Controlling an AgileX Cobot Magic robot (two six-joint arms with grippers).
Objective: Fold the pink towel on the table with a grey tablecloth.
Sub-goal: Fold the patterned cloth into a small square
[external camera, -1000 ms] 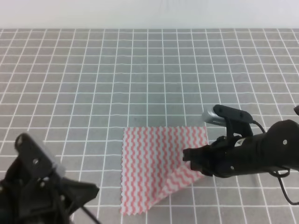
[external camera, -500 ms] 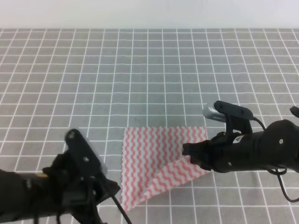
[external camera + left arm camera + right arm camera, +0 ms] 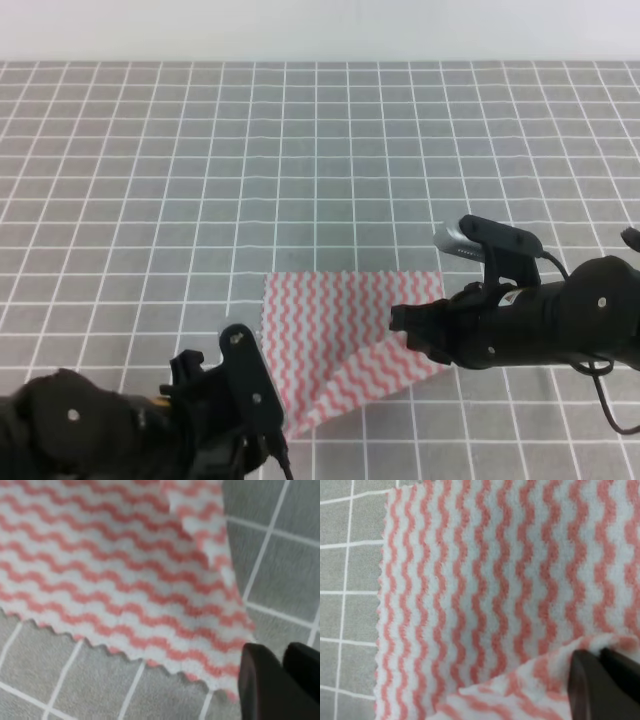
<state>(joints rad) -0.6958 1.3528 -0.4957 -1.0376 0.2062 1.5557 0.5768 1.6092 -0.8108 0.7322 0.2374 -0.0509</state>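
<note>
Exterior high view: the pink towel (image 3: 345, 335) lies at lower centre of the grey-clothed worktop (image 3: 300, 160), its lower right corner folded over. At right of centre the right claw (image 3: 412, 330) is clenched on that lifted fold, fingers (image 3: 602, 677) pinching cloth. At lower left the left claw (image 3: 262, 435) sits at the towel's lower left corner; whether it grips cannot be told.
</note>
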